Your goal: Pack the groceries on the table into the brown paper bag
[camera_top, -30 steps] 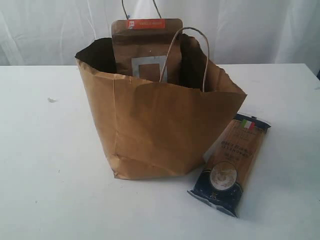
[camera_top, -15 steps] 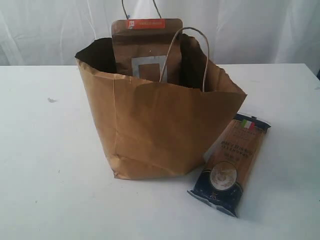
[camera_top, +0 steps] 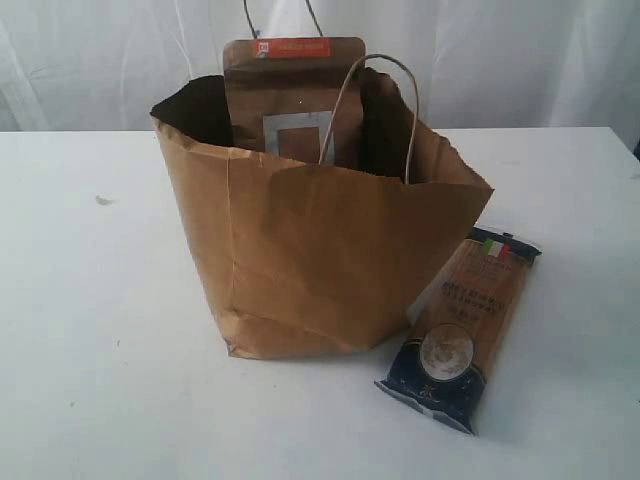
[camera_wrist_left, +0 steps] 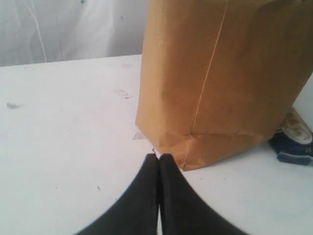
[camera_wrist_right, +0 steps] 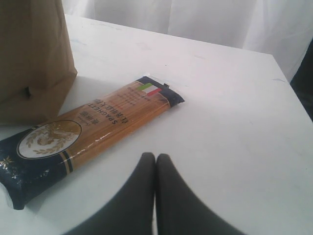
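The brown paper bag (camera_top: pixel 320 260) stands upright in the middle of the white desk (camera_top: pixel 90 350) with its mouth gaping, which looks meant to let things drop in from above. A brown pouch (camera_top: pixel 290 100) stands on end inside it toward the far side, its orange-labelled top poking above the rim. The bag's wall hides anything else inside. The spaghetti pack (camera_top: pixel 460 330) is the only grocery I can see outside. It lies flat just right of the bag's base, and I cannot tell whether they touch. To my eye it is the last item left to pack.

The wide view shows no arm at all, though it alone looks into the bag's mouth. The wrist cameras fill the gap. The left fingers (camera_wrist_left: pixel 146 186) are pressed together, empty, well above the desk. The right fingers (camera_wrist_right: pixel 142 181) are likewise closed on nothing, poised near the pack, whose "SPAGHETTI" lettering only that camera makes readable.
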You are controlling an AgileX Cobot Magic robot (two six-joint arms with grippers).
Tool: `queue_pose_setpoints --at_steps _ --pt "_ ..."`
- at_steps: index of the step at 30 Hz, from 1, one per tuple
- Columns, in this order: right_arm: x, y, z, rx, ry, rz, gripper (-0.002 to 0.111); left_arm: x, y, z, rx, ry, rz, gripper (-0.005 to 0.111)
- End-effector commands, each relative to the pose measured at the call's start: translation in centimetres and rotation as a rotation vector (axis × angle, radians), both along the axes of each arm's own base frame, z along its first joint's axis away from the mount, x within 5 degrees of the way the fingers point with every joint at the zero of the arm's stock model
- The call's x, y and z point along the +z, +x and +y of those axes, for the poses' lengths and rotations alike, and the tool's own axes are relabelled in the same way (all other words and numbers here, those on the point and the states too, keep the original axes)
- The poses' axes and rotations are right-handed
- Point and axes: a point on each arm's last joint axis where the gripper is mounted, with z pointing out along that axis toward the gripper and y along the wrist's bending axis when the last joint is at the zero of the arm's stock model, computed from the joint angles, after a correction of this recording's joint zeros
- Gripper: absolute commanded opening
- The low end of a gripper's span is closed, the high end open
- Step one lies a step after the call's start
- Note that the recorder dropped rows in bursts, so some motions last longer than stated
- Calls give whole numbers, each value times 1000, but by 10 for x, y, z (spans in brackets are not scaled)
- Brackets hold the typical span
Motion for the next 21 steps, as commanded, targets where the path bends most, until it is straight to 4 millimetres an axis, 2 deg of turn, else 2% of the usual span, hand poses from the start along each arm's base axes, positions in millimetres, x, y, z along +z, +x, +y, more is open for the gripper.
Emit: queue_pose_setpoints --at_steps 1,9,21 --pt "1 0 0 -3 2 -20 0 -18 1 2 34 3 42 0" --pt "1 0 0 -3 2 -20 0 -26 -1 3 45 43 112 0" --pt "1 0 0 -3 2 -20 0 -26 -1 3 45 43 112 0"
